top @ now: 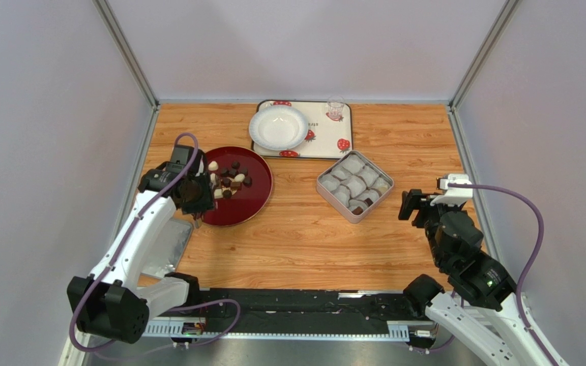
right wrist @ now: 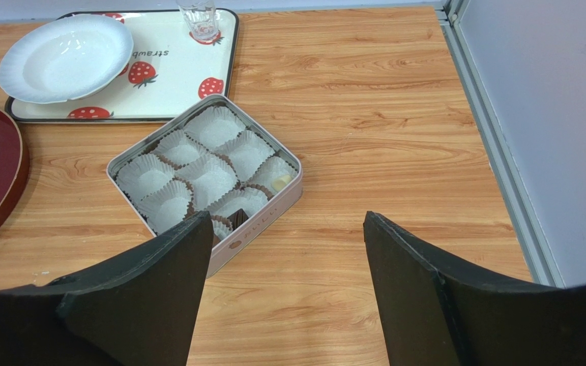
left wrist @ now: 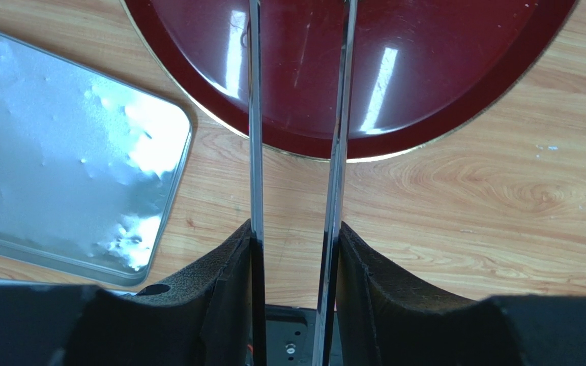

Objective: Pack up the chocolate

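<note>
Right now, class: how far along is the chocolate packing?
Done: two dark pieces and a cream piece sit in the tin's paper cups. In hand: the left gripper holds metal tongs over the red plate. Left: a pile of chocolates on that plate; the other cups look empty.

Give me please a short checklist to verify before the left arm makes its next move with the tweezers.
1. Left pincer grips the metal tweezers: ok, both blades lie against its fingers.
2. Tweezer tips hold a piece: cannot tell, the tips lie outside the wrist view.
3. Chocolate available on the red plate: ok, a cluster lies there.
4. Free paper cups in the square tin: ok, most are empty.
5. Right pincer clear of the tin: ok, open and apart from it.
6. Tin lid out of the way: ok, beside the plate.
</note>
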`<state>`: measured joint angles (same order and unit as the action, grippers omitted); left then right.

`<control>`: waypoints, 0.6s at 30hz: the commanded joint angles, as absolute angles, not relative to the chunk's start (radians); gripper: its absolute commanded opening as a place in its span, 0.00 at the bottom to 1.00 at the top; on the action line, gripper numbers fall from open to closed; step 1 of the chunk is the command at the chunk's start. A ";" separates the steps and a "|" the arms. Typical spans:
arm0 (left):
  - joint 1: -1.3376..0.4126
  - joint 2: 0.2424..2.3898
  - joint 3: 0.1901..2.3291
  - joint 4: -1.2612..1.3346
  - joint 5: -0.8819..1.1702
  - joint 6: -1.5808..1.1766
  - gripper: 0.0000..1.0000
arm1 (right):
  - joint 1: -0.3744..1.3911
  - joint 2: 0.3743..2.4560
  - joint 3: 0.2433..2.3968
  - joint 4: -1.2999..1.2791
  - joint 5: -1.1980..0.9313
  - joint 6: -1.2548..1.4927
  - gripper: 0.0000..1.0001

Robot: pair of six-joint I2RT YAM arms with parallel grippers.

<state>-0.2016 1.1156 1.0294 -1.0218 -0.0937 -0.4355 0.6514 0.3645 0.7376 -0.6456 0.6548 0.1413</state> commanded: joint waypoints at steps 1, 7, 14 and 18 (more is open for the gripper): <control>-0.160 1.158 1.032 -0.965 -0.080 -0.400 0.50 | 0.653 0.354 0.736 -0.597 0.646 0.133 0.77; -0.135 1.223 1.014 -0.943 -0.081 -0.394 0.50 | 0.655 0.357 0.736 -0.594 0.635 0.132 0.77; -0.103 1.253 0.993 -0.908 -0.078 -0.390 0.49 | 0.655 0.356 0.733 -0.589 0.630 0.126 0.77; -0.100 1.276 0.992 -0.908 -0.048 -0.388 0.47 | 0.653 0.354 0.733 -0.589 0.629 0.124 0.77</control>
